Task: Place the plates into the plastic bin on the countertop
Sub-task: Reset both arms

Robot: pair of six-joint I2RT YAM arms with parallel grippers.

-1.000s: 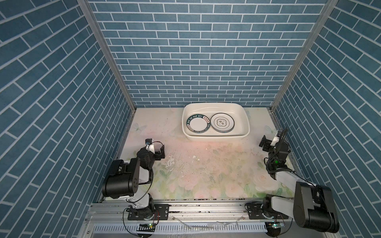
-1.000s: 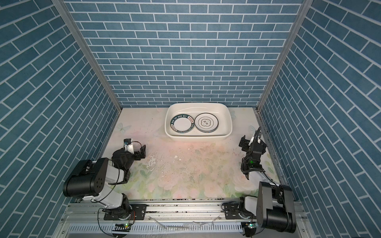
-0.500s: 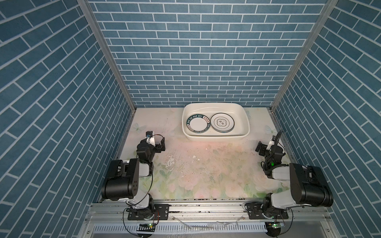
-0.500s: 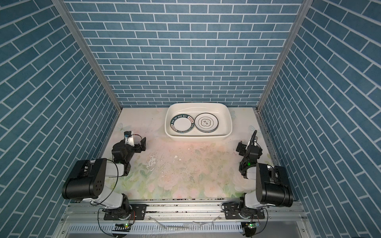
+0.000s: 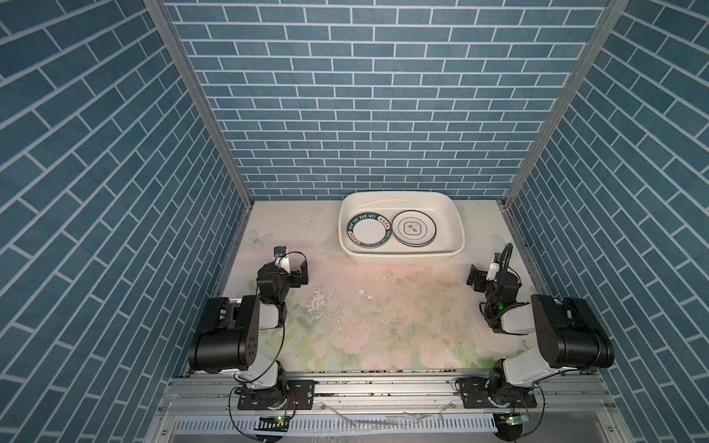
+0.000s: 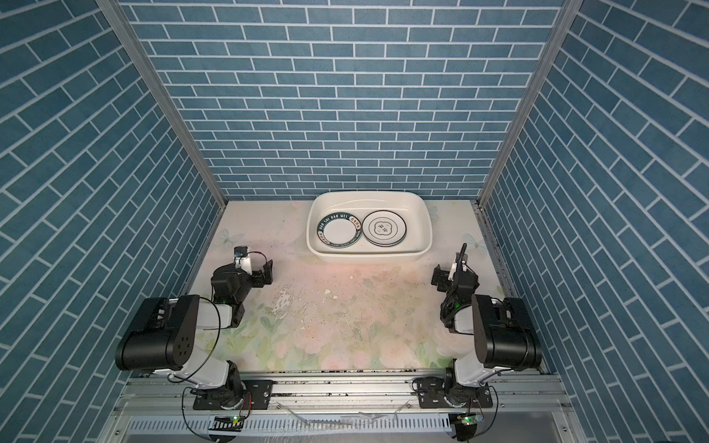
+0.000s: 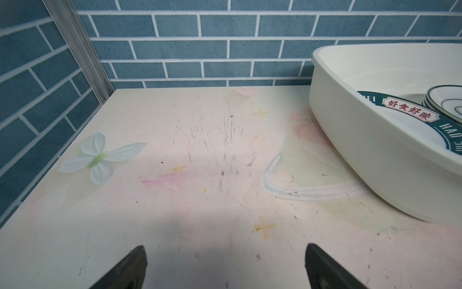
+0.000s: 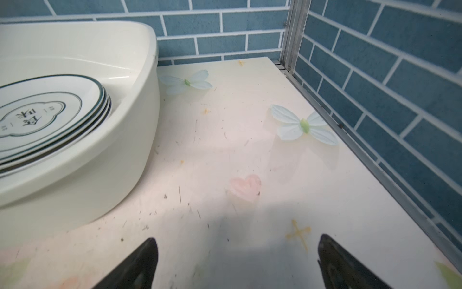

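The bin (image 5: 402,256) at the back of the counter (image 5: 383,307) holds the lettered plate (image 5: 369,232) on the left, the cloud plate (image 5: 415,229) topping a stack (image 8: 108,106) just beside it (rims close; touching or not, I can't tell). The left pincer (image 7: 225,252) is low over the counter, spread wide, holding nothing; the right pincer (image 8: 237,244) the same, near the bin's corner.

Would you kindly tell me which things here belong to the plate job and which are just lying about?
Job: plastic bin, teal-lettered plate inside it, stack of black-rimmed plates beside that, countertop.
Just there: blue brick walls, aluminium rail at the front edge.
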